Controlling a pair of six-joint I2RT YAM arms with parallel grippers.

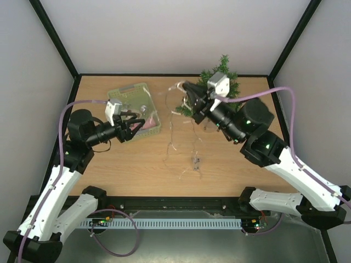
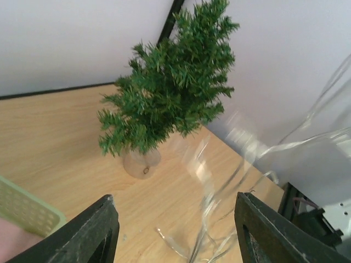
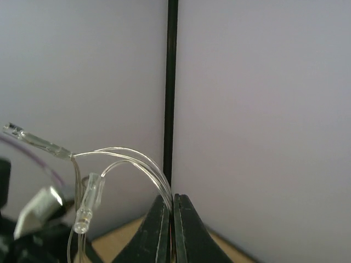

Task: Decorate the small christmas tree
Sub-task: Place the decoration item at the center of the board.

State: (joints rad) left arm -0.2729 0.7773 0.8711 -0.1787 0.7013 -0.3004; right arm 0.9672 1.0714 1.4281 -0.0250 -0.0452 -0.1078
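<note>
Draping step: right gripper point(image 3: 173, 201) pinched shut on light string point(image 3: 127, 155), upper centre beside small christmas tree point(image 1: 224, 70); left gripper point(image 2: 175, 233) parted, empty; next, probably lift string over branches.

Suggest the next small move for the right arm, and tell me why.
Probably carry the right gripper over the small christmas tree and lower it, draping the light string on the branches. Its jaws are shut on the clear string, much of it trails onto the table, the tree looks bare, and the left gripper is open and empty.
</note>
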